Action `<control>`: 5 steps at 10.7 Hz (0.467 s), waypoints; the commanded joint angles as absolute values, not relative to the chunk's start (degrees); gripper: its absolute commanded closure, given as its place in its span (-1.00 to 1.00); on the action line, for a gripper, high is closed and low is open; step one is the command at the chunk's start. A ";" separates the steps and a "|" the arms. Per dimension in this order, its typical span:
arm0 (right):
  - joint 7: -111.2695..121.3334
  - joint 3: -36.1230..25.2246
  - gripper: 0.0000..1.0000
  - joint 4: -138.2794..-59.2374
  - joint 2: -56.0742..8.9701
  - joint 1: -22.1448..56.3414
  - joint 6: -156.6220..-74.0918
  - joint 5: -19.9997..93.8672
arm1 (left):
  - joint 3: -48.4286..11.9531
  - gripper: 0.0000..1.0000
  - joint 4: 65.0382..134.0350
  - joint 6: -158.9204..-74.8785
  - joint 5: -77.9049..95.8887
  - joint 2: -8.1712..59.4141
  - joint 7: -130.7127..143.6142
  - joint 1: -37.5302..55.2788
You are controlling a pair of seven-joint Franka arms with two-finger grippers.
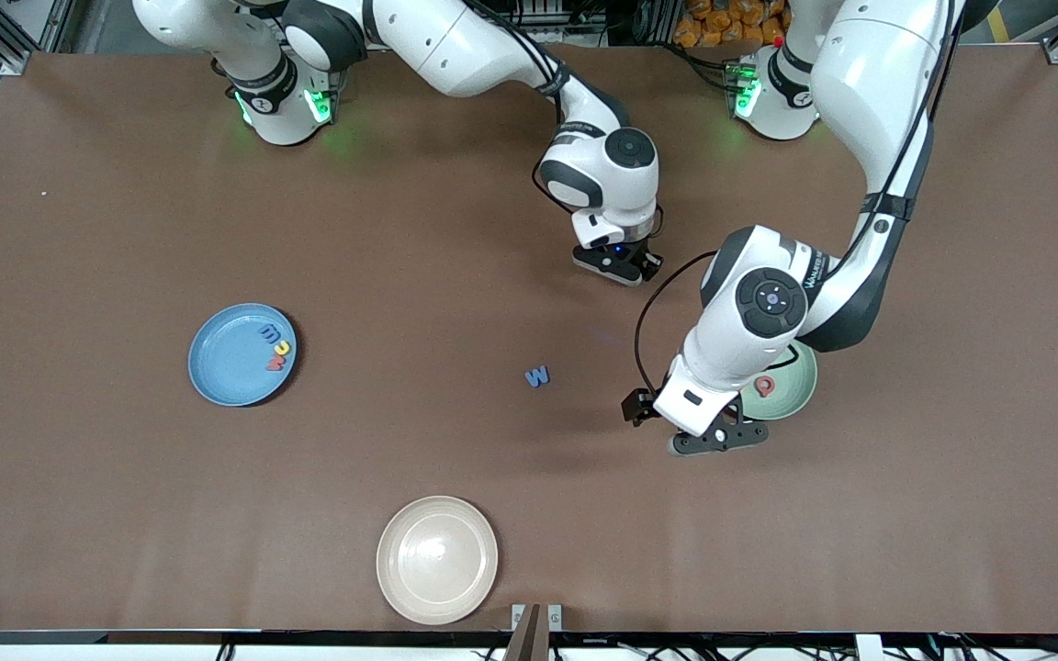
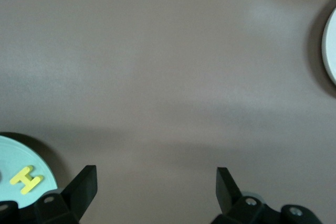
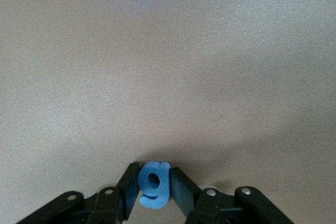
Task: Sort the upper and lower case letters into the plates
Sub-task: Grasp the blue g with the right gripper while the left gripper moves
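Observation:
My right gripper hangs over the bare middle of the table, shut on a blue letter g. My left gripper is open and empty over the table beside the pale green plate, which the left arm partly hides. A red Q lies in that plate, and a yellow H shows in it in the left wrist view. The blue plate toward the right arm's end holds a blue m, a yellow u and a red w. A blue W lies on the table between the plates.
A cream-beige plate sits near the table edge closest to the front camera; its rim also shows in the left wrist view. A small metal bracket stands at that edge.

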State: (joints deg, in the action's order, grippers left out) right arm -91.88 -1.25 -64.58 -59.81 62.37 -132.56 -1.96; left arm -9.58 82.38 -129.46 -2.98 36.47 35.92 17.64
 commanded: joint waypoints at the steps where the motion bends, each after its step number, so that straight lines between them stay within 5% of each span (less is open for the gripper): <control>1: -90.88 -1.14 1.00 -63.54 -61.97 62.14 -131.93 -1.94 | -9.49 -1.00 80.25 -129.90 0.16 36.92 35.42 17.32; 5: -88.17 -0.97 1.00 -63.54 -59.51 60.91 -127.63 1.38 | -9.41 -1.00 79.54 -129.90 0.62 36.30 33.94 16.70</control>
